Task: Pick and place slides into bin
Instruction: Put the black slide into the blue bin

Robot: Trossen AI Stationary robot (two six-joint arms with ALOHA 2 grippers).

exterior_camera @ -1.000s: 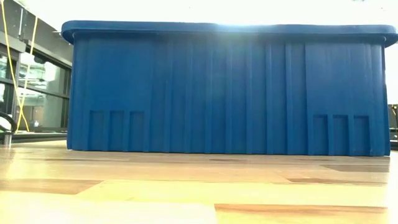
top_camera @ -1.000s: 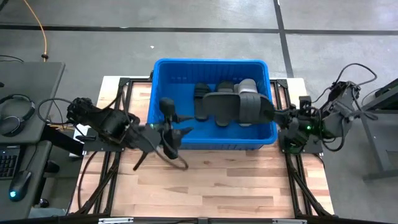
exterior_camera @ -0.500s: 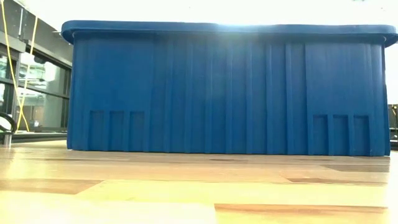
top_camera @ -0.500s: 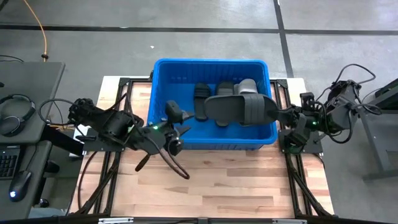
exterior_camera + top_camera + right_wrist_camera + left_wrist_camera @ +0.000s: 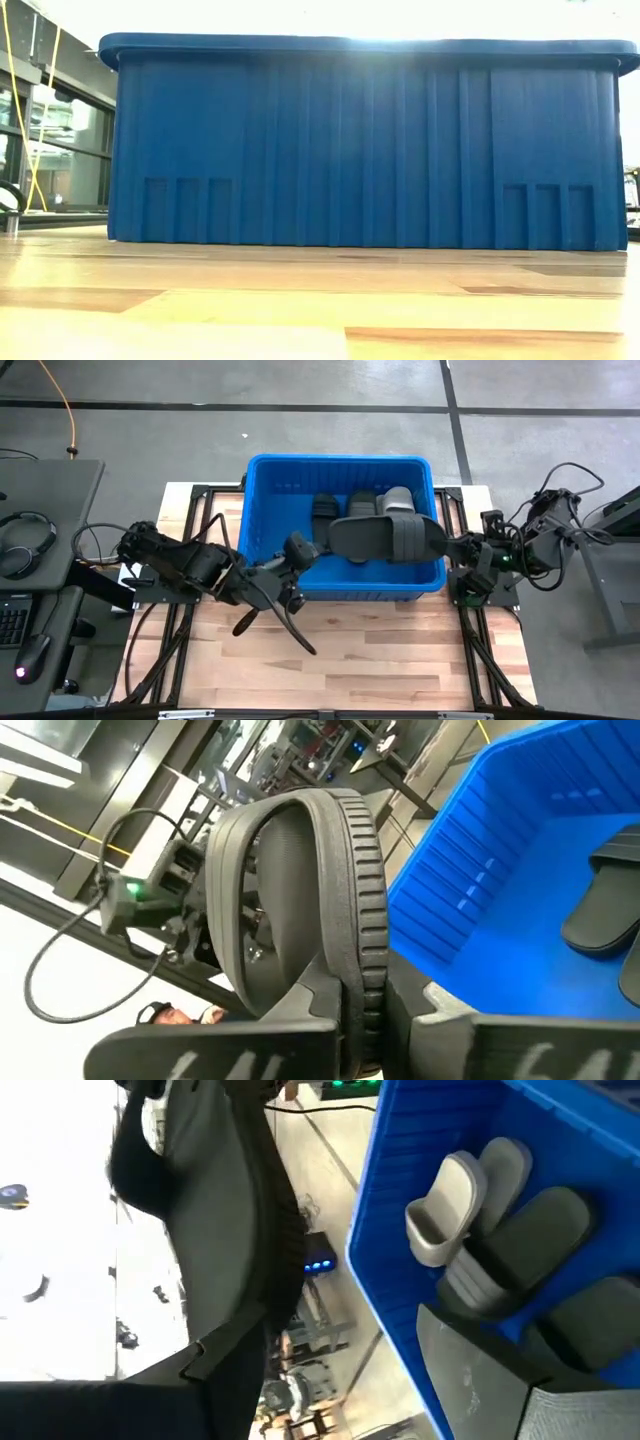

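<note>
The blue bin (image 5: 262,510) stands at the table's far middle; the low view shows only its near wall (image 5: 370,150). On its floor lie two black slides (image 5: 325,510) (image 5: 360,503) and two light grey ones (image 5: 398,496). A dark grey slide (image 5: 375,538) with a ribbed strap hangs level over the bin, with my right gripper (image 5: 448,546) shut on it from the bin's right rim. My left gripper (image 5: 297,558) stands open over the bin's near wall, close to that slide's free end (image 5: 215,1240). My right gripper pinches the dark grey slide's strap end (image 5: 345,1005) between its two fingers. It comes level from the table's right side, in line with the slide's length. The slide is lifted clear above the bin and sticks out toward the left. My left gripper is close to the slide's free end; I cannot tell whether it touches it.
The bare wooden table top (image 5: 380,650) lies in front of the bin. A desk with headphones (image 5: 25,545) stands left of the table. Cables hang off both arms.
My left gripper has moved toward the table's right, closer to the held slide's free end, and has rolled about its own axis. The slide stays above the bin in my right gripper.
</note>
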